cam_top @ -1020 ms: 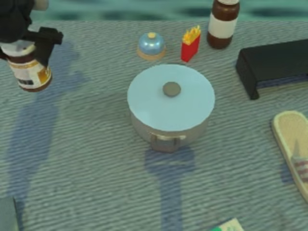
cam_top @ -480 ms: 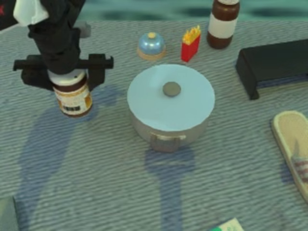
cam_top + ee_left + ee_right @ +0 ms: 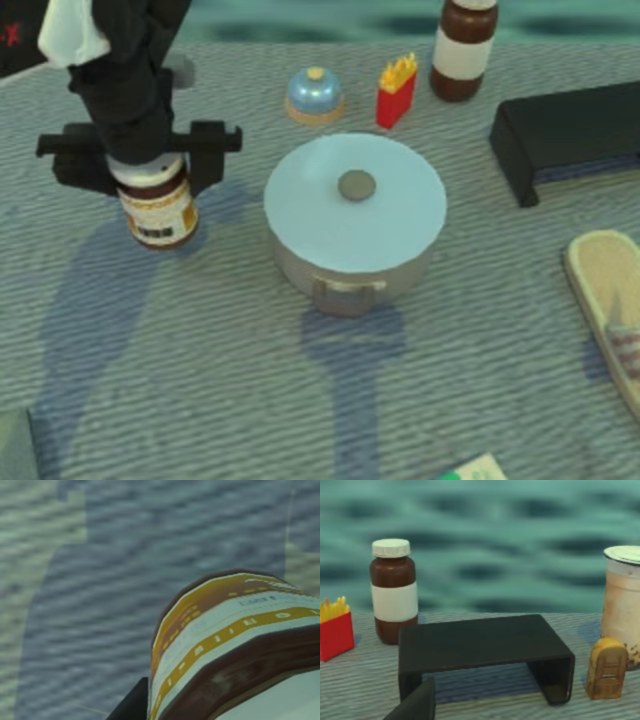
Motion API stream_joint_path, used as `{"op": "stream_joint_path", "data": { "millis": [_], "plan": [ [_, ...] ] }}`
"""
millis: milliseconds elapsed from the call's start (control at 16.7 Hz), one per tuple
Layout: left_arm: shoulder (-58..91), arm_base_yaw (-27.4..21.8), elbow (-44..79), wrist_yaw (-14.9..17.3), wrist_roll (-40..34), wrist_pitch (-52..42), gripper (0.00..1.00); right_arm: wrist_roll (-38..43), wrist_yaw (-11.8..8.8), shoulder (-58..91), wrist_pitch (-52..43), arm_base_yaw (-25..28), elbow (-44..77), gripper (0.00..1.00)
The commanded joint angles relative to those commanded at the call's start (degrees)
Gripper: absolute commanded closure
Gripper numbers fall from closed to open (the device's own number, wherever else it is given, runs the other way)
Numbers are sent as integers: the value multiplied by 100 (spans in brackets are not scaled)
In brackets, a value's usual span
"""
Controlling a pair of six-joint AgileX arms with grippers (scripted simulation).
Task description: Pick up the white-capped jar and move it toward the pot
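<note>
The left claw (image 3: 140,160) holds the white-capped jar (image 3: 157,212) by its cap, above the table (image 3: 200,350). Carry it level toward the pot (image 3: 355,215), stopping just beside it.

A large round grey metal pot (image 3: 350,260) sits mid-table. To its left, the small dark-brown white-capped jar (image 3: 157,208) hangs in the left gripper (image 3: 140,155). Behind the pot are a small blue domed bell (image 3: 315,96), a red carton of fries (image 3: 396,90) and a taller brown bottle (image 3: 462,48). A black bench-shaped stand (image 3: 565,135) and a beige slipper (image 3: 612,310) lie to the right.
</note>
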Motion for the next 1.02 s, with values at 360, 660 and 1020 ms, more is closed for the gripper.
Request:
{"op": "stream_joint_path", "data": {
  "millis": [360, 660, 1020],
  "plan": [
    [283, 17, -437, -7, 19, 743, 100, 0, 0, 0, 0, 0, 0, 0],
    [283, 17, -437, -7, 19, 743, 77, 0, 0, 0, 0, 0, 0, 0],
    [283, 17, -437, -7, 19, 743, 32, 0, 0, 0, 0, 0, 0, 0]
  ]
}}
